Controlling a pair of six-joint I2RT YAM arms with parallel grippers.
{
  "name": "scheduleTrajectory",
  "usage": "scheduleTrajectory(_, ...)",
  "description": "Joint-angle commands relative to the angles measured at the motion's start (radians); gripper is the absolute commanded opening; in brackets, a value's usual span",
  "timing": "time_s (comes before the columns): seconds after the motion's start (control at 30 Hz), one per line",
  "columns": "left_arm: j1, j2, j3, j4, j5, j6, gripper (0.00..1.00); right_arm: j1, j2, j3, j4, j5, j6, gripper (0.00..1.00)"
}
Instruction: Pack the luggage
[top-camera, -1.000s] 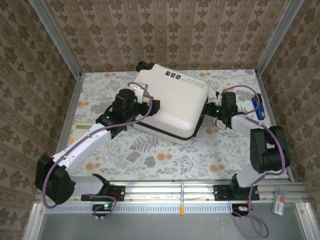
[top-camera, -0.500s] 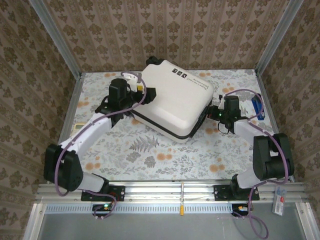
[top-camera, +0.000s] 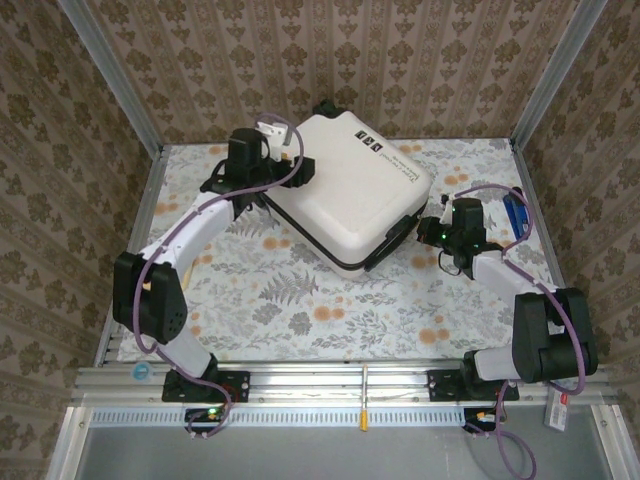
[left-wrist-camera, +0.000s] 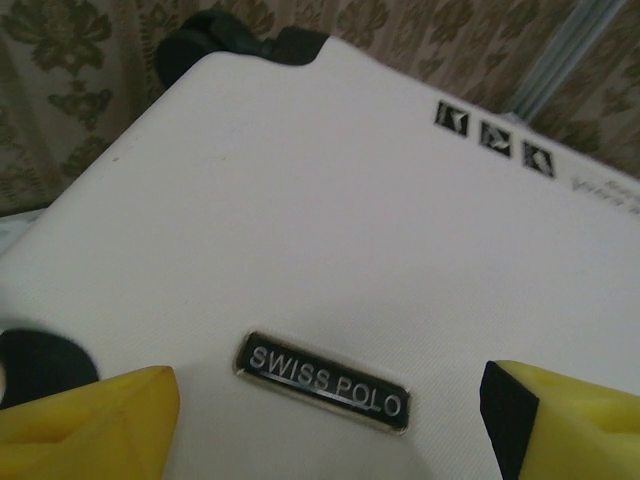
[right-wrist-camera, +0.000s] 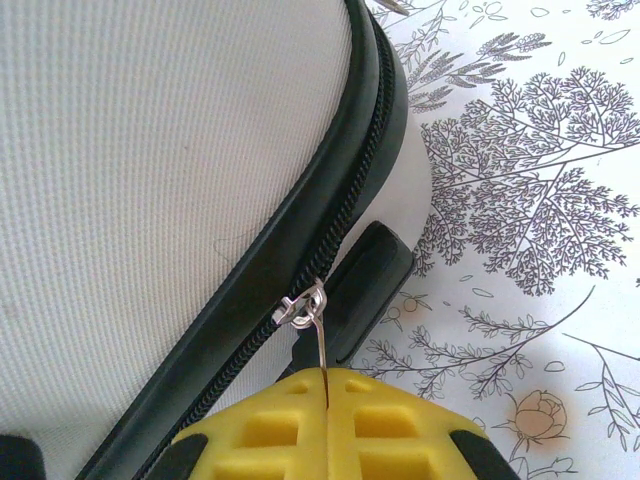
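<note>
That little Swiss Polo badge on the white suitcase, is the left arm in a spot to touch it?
Probably yes. The left gripper is poised over the luggage shell with the badge lying between its open yellow fingers, and nothing covers it or stands between.

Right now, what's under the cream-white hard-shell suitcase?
The floral-print table cover runs beneath the cream-white hard-shell suitcase and shows along its edges. Anything lying directly beneath the shell is covered and cannot be seen.
</note>
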Motion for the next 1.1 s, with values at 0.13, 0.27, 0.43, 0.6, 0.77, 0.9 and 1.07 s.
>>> scheduleTrajectory(0.13, -0.267, -0.007, 0.144, -0.361, -0.391, 0.099, 0.84, -0.015, -0.01, -0.017, -0.011, 0.091, 0.015, 0.0)
scheduleTrajectory(0.27, -0.386, 0.061, 0.259, -0.416, -0.484, 0.115, 0.85, -0.01, -0.006, -0.013, -0.011, 0.092, 0.015, 0.0)
scheduleTrajectory(0.43, -0.495, 0.188, 0.427, -0.488, -0.559, 0.162, 0.85, -0.01, -0.021, -0.019, -0.02, 0.096, 0.008, 0.0)
scheduleTrajectory(0.6, -0.555, 0.324, 0.587, -0.557, -0.598, 0.181, 0.85, -0.01, -0.024, -0.021, -0.02, 0.098, 0.005, 0.0)
scheduleTrajectory(0.77, -0.589, 0.386, 0.654, -0.54, -0.553, 0.205, 0.86, -0.01, -0.016, -0.019, -0.017, 0.091, 0.008, 0.0)
scheduleTrajectory(0.9, -0.6, 0.429, 0.708, -0.546, -0.531, 0.206, 0.87, -0.009, -0.02, -0.018, -0.016, 0.092, 0.007, 0.0)
scheduleTrajectory(1.07, -0.606, 0.495, 0.777, -0.581, -0.548, 0.219, 0.87, -0.01, -0.025, -0.023, -0.017, 0.092, 0.006, 0.0)
